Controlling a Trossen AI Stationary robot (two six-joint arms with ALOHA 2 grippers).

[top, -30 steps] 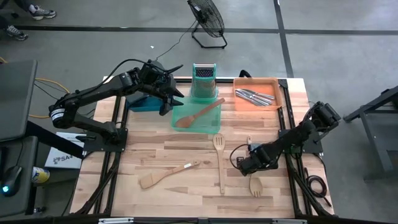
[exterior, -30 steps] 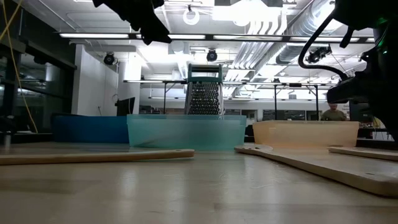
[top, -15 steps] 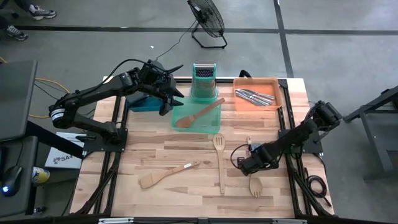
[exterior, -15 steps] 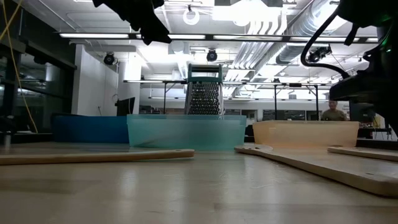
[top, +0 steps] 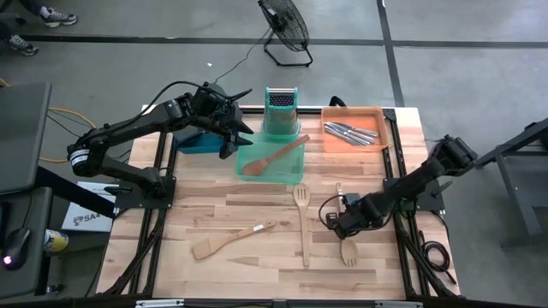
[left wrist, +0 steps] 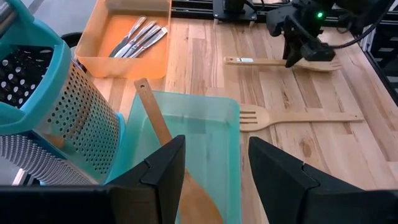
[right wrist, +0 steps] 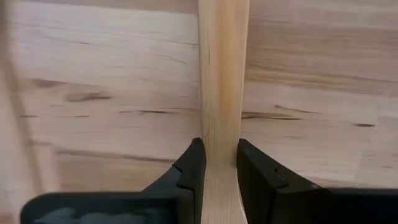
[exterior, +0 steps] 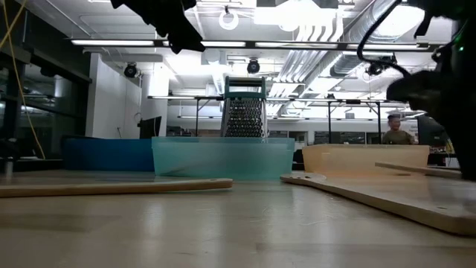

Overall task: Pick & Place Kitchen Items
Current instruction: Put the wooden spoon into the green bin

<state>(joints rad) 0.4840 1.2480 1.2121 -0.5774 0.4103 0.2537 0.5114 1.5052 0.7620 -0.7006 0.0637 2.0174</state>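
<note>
My right gripper (top: pixel 346 224) is at the table's right, pointing down and shut on a pale wooden fork-headed spoon (top: pixel 343 219); the left wrist view also shows that gripper (left wrist: pixel 297 57). My left gripper (top: pixel 242 141) hangs open and empty above the green tray (top: pixel 291 175), which holds a wooden spoon (top: pixel 274 156). A wooden slotted spatula (top: pixel 301 221) and a wooden flat spatula (top: pixel 231 240) lie flat on the table. Silver knives (top: pixel 351 131) lie in the orange tray (top: pixel 330 144). My right gripper pinches the wooden spoon's handle (right wrist: pixel 221 134) between its two fingers (right wrist: pixel 194 163), about halfway along its length. The fingers come from above, pointing down, and lie across the handle. The spoon lies about level just above the table; whether its head (top: pixel 348 253) is clear I cannot tell.
An upright metal grater (top: pixel 280 111) stands at the far side behind the green tray. A blue tray (top: pixel 199 142) sits under the left arm. Black frame rails (top: pixel 390 184) run along both sides of the table. Bare wood shows in the middle and near the front.
My right gripper has risen a little, taking the wooden fork-headed spoon up with it; the spoon has shifted slightly toward the table's far edge.
</note>
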